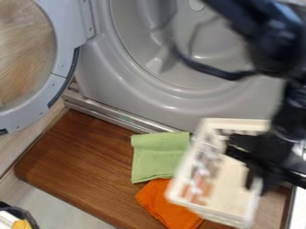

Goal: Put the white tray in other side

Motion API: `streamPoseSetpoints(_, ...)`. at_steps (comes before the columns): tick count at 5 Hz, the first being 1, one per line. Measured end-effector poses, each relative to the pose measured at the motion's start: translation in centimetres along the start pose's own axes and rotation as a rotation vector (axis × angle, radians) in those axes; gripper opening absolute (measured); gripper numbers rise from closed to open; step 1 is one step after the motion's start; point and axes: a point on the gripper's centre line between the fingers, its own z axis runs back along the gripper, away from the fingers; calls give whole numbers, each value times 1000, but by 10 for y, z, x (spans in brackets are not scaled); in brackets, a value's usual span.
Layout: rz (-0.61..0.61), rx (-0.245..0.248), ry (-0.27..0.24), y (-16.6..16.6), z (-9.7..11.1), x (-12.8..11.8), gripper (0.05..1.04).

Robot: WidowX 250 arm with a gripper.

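The black gripper (257, 178) is at the right of the camera view, shut on the right-hand wall of the white tray (226, 190). The tray is tilted and blurred, and it overlaps the right edge of the green cloth and part of the orange cloth. Part of its right side is hidden behind the gripper. Brownish and grey patches show along its left slotted side.
A green cloth (156, 156) and an orange cloth (163, 203) lie on the brown wooden board (78, 156). Behind stands a grey machine with a round drum opening (149, 96); its round door (60, 58) hangs open at the left. A dark-rimmed container (30, 218) is at the lower left.
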Motion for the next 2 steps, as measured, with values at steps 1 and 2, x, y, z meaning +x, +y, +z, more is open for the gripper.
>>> streamPoseSetpoints(1,-34,1,33,-50,-13,13,87)
streamPoseSetpoints(2,-89,16,81,-96,-29,22,87)
